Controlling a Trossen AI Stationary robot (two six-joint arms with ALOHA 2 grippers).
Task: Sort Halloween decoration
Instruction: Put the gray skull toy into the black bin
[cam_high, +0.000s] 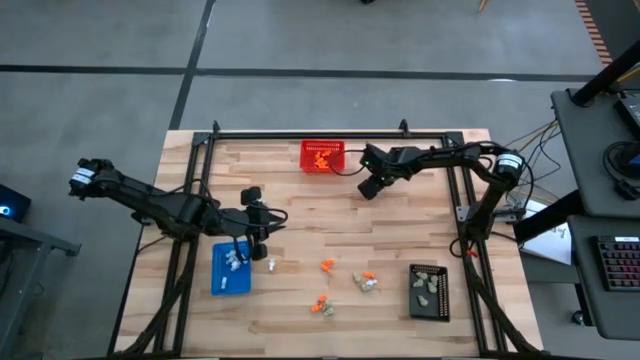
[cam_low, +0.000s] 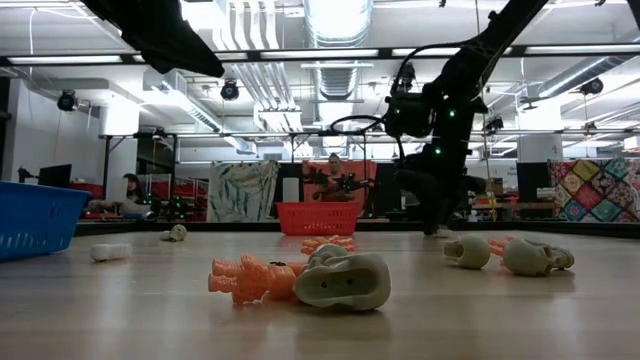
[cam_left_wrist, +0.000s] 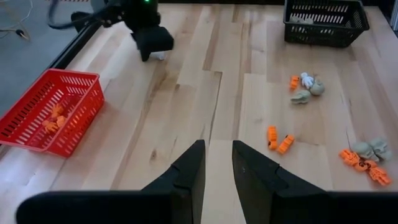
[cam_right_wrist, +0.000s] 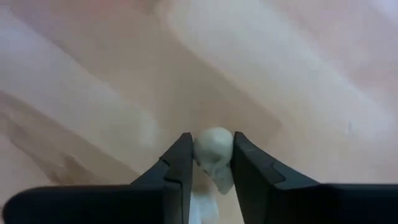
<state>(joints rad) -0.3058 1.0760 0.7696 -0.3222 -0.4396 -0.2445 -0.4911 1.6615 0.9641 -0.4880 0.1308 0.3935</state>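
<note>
My right gripper (cam_high: 372, 187) stands over the table's far middle, next to the red mesh basket (cam_high: 322, 156), and is shut on a pale skull trinket (cam_right_wrist: 213, 149). My left gripper (cam_high: 256, 228) hovers near the blue tray (cam_high: 231, 270) at the left, its fingers (cam_left_wrist: 219, 174) a little apart with nothing between them. More Halloween decoration lies loose on the wood: orange pieces (cam_high: 327, 265), a pale and orange cluster (cam_high: 366, 283), another orange group (cam_high: 322, 307) and a white piece (cam_high: 270, 264). Orange trinkets lie in the red basket (cam_left_wrist: 53, 118). My right gripper pinches the skull trinket's rounded crown (cam_right_wrist: 214, 144) between its two fingers, one on each side. The fingers come steeply from above. The trinket sits at the tabletop; whether it is lifted clear I cannot tell.
A black tray (cam_high: 429, 291) with pale pieces stands at the near right. The blue tray holds a few white pieces. A dark metal frame (cam_high: 330, 133) runs along the table's far and side edges. Bare wood lies between the basket and the loose trinkets.
</note>
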